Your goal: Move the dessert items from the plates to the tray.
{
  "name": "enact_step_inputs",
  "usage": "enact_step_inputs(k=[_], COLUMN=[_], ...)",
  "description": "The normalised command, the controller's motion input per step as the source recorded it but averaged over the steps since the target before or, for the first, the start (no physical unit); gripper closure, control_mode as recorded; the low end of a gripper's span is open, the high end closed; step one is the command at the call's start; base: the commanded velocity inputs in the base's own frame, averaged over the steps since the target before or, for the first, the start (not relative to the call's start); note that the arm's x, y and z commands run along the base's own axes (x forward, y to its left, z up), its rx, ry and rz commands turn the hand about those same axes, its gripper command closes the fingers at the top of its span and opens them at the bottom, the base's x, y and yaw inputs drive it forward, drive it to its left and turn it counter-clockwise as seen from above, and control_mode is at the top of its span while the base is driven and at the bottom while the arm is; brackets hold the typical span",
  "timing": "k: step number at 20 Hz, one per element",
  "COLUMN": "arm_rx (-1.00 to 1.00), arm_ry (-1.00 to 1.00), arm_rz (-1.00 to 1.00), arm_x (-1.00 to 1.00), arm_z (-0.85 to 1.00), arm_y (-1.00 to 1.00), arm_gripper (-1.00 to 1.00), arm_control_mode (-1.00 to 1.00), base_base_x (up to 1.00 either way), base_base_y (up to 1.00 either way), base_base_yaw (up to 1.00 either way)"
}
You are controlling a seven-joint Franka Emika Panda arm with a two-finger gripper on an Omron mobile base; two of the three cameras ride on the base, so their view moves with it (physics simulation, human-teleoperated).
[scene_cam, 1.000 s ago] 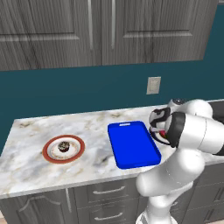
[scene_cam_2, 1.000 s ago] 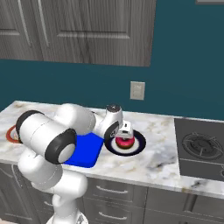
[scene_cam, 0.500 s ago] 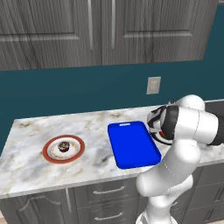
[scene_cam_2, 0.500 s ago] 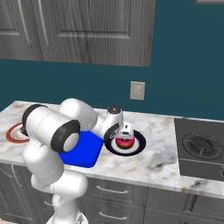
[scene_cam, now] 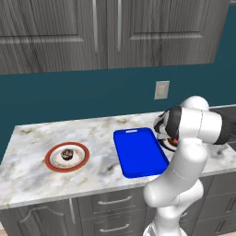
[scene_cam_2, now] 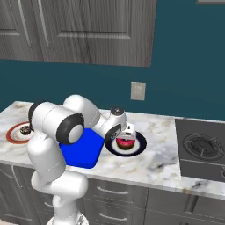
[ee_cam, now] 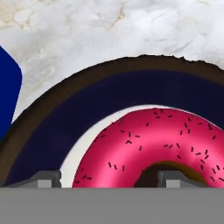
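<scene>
The blue tray (scene_cam: 139, 151) lay on the marble surface (scene_cam: 99, 129), and everything else is placed from it. Just past its far-side edge, toward the stove (scene_cam_2: 201, 149), sat the navy plate (scene_cam_2: 137, 148), close beside the tray but not clearly touching it. The pink donut (scene_cam_2: 125, 142) rested on that plate, inside its white ring, dark sprinkles across its glaze.

The jaws (scene_cam_2: 127, 136) hung low over the donut, at the plate side of the tray. In the hand view the two fingertips (ee_cam: 48, 178) stood spread, one out over the plate's white ring at the donut's outer edge, the other by the donut's (ee_cam: 151, 146) hole, so a section of the ring lay between them. Whether they pressed on the glaze could not be told.

Well apart from the tray on its other side, toward the surface's far end, stood the red-rimmed white plate (scene_cam: 51, 162) with the dark cupcake (scene_cam: 67, 154) on it. The tray itself carried nothing; its handle slot faced the teal wall (scene_cam: 92, 99).
</scene>
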Motion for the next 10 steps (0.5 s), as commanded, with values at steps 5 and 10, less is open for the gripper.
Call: enact_step_inputs(k=[5,10], arm_rx=[0.0,0.0], arm_ry=[0.0,0.0], arm_rz=[0.0,0.0], arm_x=[0.01,-0.1], arm_z=[-0.1,0.13], arm_y=[-0.02,-0.03], arm_gripper=[1.0,1.0], arm_control_mode=[-1.0,-1.0], base_base_x=[0.0,0.0], base_base_y=[0.0,0.0], base_base_yaw=[0.0,0.0])
